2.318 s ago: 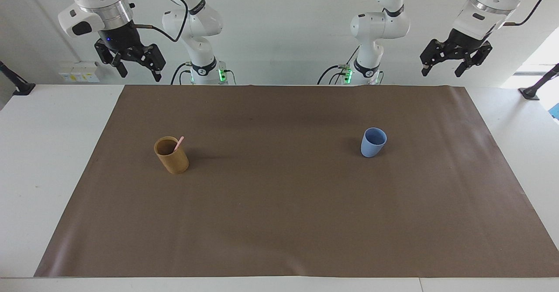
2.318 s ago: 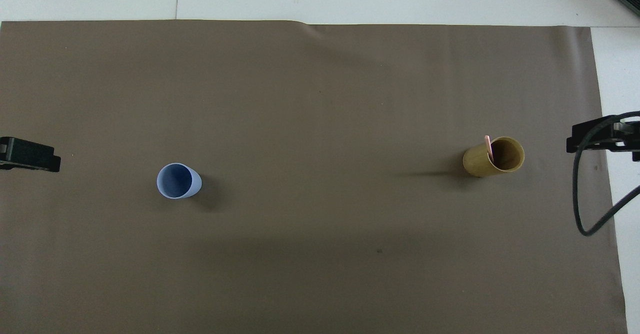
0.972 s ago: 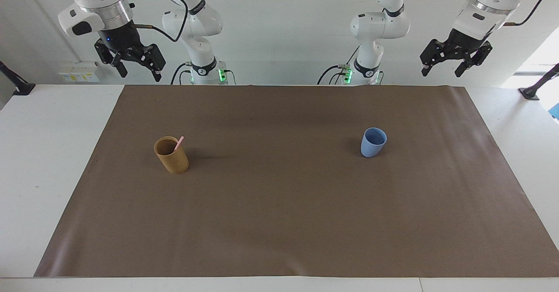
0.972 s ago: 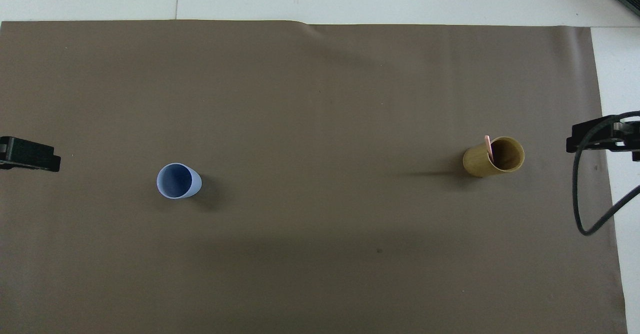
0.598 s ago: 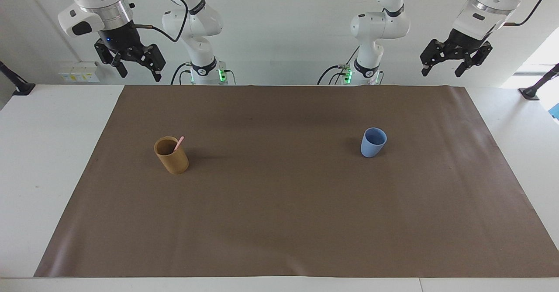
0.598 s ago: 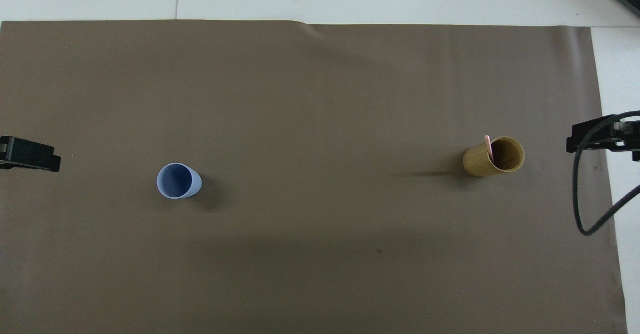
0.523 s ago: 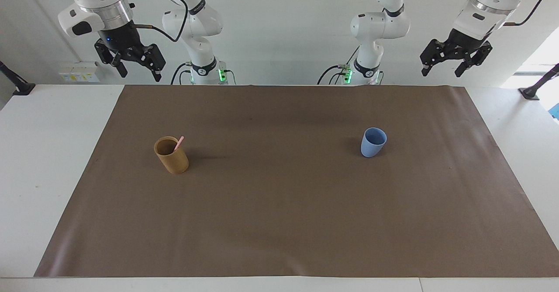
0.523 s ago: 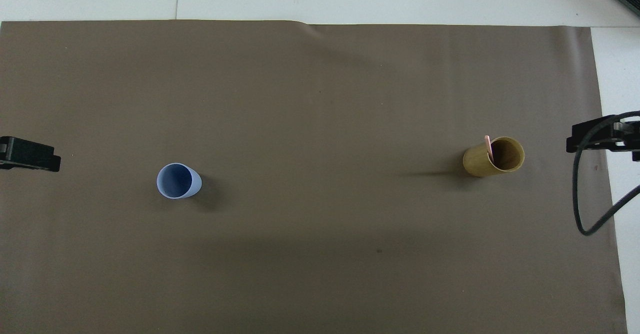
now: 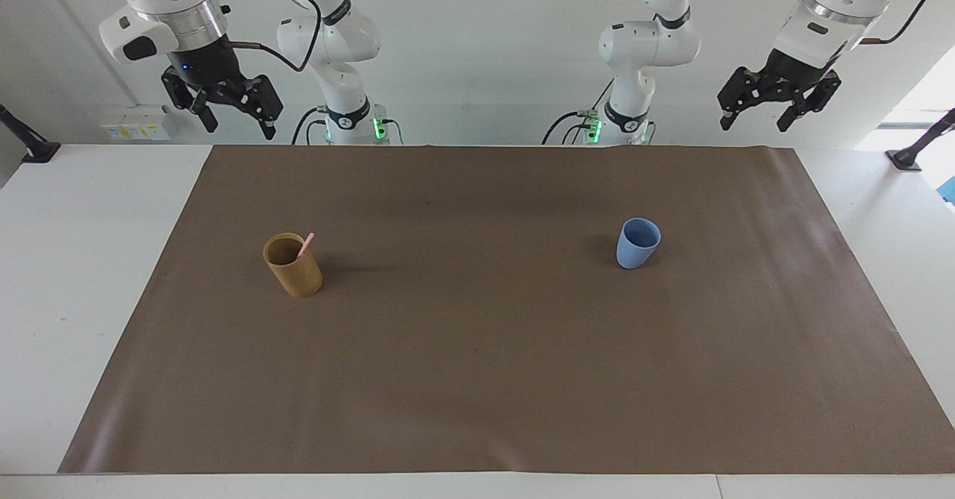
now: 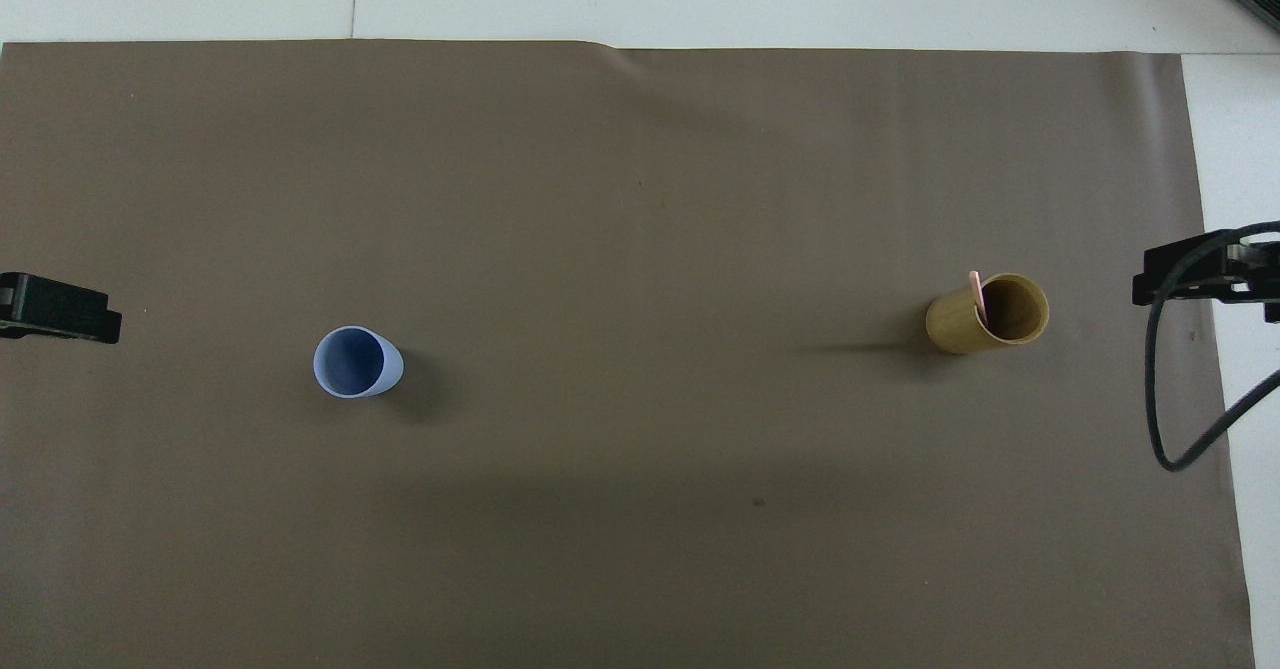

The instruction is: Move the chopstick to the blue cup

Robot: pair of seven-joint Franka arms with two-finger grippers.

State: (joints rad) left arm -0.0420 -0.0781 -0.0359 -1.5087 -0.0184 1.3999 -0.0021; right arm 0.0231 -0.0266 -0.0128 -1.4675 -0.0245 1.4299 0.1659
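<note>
The pale pink chopstick [image 9: 305,245] [image 10: 976,294] leans inside a tan-brown cup [image 9: 295,269] [image 10: 985,315] toward the right arm's end of the table; only its top shows above the rim. The blue cup [image 9: 636,244] [image 10: 355,362] stands upright toward the left arm's end. My right gripper [image 9: 237,124] hangs open and holds nothing, high over the right arm's side of the mat. My left gripper [image 9: 753,122] is likewise open with nothing in it, high over the left arm's side of the mat. Both arms wait, well apart from the cups.
A brown mat [image 9: 477,350] covers most of the white table [image 9: 74,260]. A black cable [image 10: 1165,399] loops down from the right arm at the edge of the overhead view.
</note>
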